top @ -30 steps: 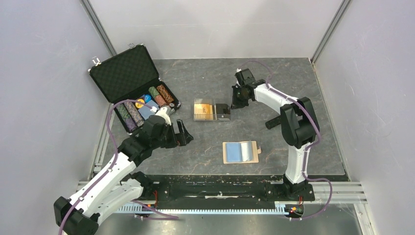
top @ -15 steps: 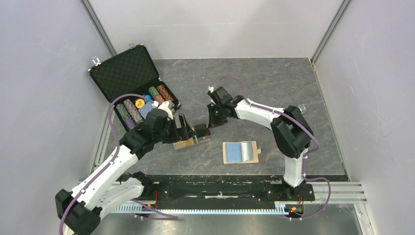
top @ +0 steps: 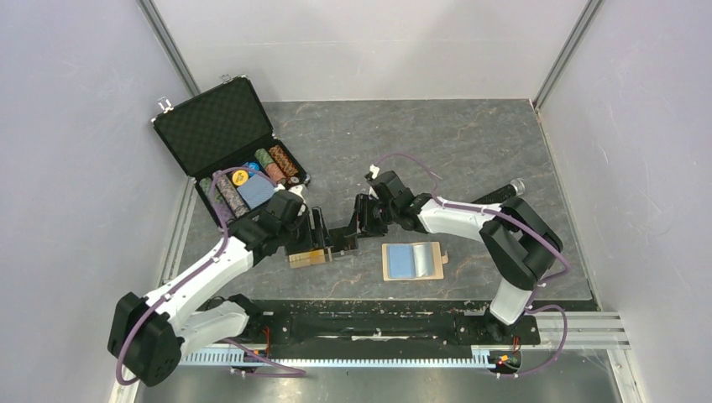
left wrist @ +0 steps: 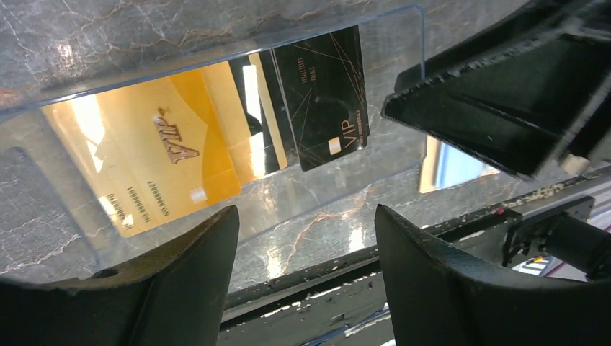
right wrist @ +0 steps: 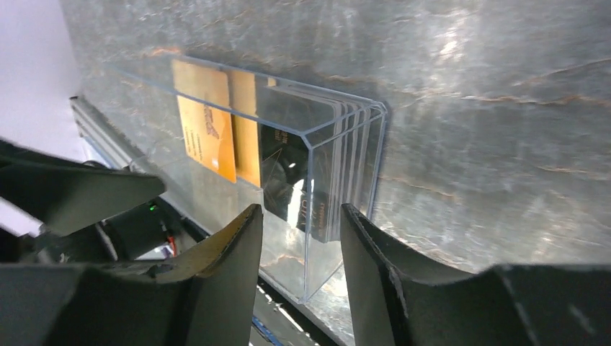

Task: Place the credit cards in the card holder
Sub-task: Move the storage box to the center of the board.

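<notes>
A clear plastic box (top: 326, 245) stands near the table's front edge, left of centre. It holds the credit cards: an orange-gold card (left wrist: 144, 166) and a black card (left wrist: 324, 94), with more card edges stacked at the box's end (right wrist: 346, 194). My left gripper (left wrist: 306, 213) is at the box's left side with its jaws apart. My right gripper (right wrist: 301, 210) is at the box's right end, open, with the box's corner edge between its fingers and touching neither. The tan card holder (top: 413, 260) lies open to the right, its light blue pockets facing up.
An open black case (top: 220, 126) with poker chips (top: 252, 178) and a blue deck sits at the back left. The black rail (top: 378, 323) runs along the table's front edge just below the box. Grey walls close in both sides.
My right arm has carried the clear box from the table's middle to the front left, then its jaws have parted. The left arm has come down to meet the box.
</notes>
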You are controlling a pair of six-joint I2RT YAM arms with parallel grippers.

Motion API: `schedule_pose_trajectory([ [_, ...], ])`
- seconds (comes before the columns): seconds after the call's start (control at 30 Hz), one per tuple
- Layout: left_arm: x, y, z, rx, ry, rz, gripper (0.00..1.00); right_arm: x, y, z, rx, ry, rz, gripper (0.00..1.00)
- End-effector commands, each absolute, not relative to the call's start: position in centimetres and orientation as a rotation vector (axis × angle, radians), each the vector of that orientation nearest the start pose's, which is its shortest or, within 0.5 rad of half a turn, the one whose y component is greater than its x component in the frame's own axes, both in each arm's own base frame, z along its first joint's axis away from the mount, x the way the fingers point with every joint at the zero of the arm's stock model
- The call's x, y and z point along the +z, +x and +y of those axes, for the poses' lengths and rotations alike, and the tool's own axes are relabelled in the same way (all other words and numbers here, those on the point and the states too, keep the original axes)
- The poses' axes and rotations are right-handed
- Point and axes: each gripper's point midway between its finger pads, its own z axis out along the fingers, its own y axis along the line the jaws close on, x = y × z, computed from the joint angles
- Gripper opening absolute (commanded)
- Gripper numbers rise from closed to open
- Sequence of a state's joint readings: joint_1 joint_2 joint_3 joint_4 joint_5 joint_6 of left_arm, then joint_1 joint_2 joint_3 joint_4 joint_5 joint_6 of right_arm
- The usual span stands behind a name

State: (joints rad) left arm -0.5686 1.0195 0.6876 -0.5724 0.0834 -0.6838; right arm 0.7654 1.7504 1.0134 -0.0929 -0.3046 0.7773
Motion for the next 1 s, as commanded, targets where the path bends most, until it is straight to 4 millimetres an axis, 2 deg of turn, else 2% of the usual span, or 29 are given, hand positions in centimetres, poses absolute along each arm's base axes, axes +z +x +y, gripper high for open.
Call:
schedule_pose_trajectory([
  [0.0, 9.1, 20.1, -18.0, -0.635, -0.136, 2.59, 0.75, 10.6, 24.4, 38.7, 1.279, -0.151, 2.471, 0.47],
  [0.23, 6.5, 20.3, -17.8, -0.591, -0.139, 2.641, 0.64, 10.8, 22.4, 40.2, 1.388, -0.17, 2.446, 0.46],
  [0.33, 5.4, 20.6, -17.1, -0.525, -0.154, 2.678, 0.64, 10.5, 22.1, 39.8, 1.389, -0.167, 2.447, 0.46],
  [0.53, 4.4, 21.4, -17.3, -0.487, -0.158, 2.721, 0.63, 10.7, 22.0, 39.8, 1.407, -0.166, 2.431, 0.44],
  [0.63, 4.2, 21.6, -18.1, -0.525, -0.139, 2.738, 0.61, 10.8, 21.9, 39.8, 1.427, -0.161, 2.418, 0.42],
  [0.83, 4.7, 21.9, -20.5, -0.687, -0.111, 2.737, 0.45, 11.2, 21.5, 40.0, 1.49, -0.145, 2.392, 0.37],
  [0.97, 5.3, 22.0, -21.1, -0.728, -0.094, 2.723, 0.44, 11.6, 21.4, 40.1, 1.52, -0.139, 2.375, 0.37],
])
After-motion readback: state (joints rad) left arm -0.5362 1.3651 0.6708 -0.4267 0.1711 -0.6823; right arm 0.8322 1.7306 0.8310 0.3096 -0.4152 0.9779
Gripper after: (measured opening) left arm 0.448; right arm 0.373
